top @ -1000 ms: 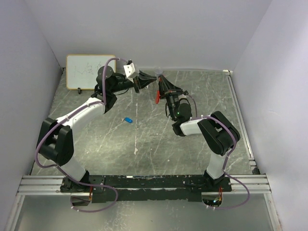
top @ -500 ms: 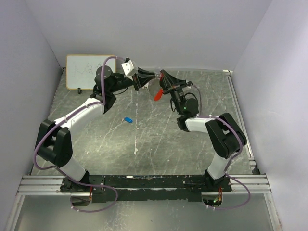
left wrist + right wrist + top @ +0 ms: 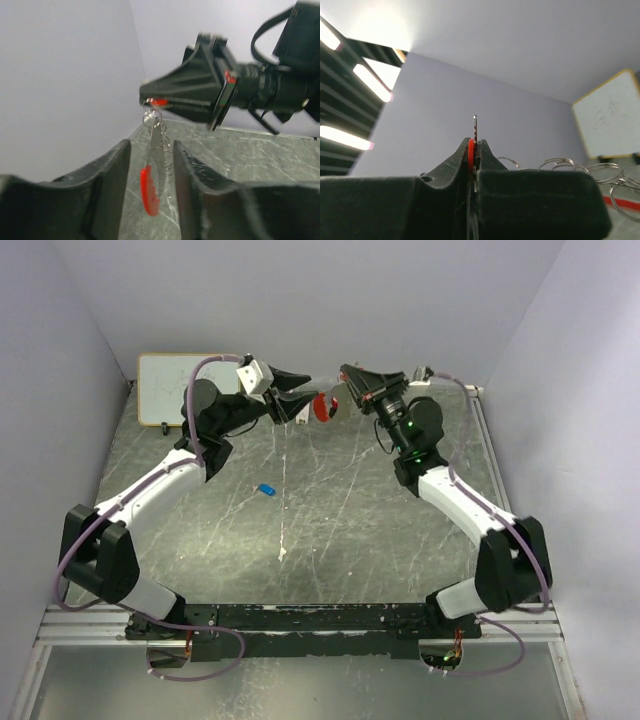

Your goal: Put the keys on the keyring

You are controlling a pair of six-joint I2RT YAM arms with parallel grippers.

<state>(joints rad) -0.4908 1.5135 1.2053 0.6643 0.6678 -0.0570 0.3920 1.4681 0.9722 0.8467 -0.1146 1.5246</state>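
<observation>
Right end effector (image 3: 473, 146) pinching red key (image 3: 471, 151), keyring (image 3: 159, 152) hanging vertical, left end effector (image 3: 150, 146) parted around it

Looks out between the black fingers (image 3: 112, 185) of the left gripper (image 3: 151, 146), spread apart along the bottom edge. Shows the keyring (image 3: 159, 150) dangling in that gap at centre, red strap (image 3: 147, 192) lowest. Finds the right gripper (image 3: 150, 100) at upper right, pinched on a red key (image 3: 159, 102) just above the ring (image 3: 151, 118).
</observation>
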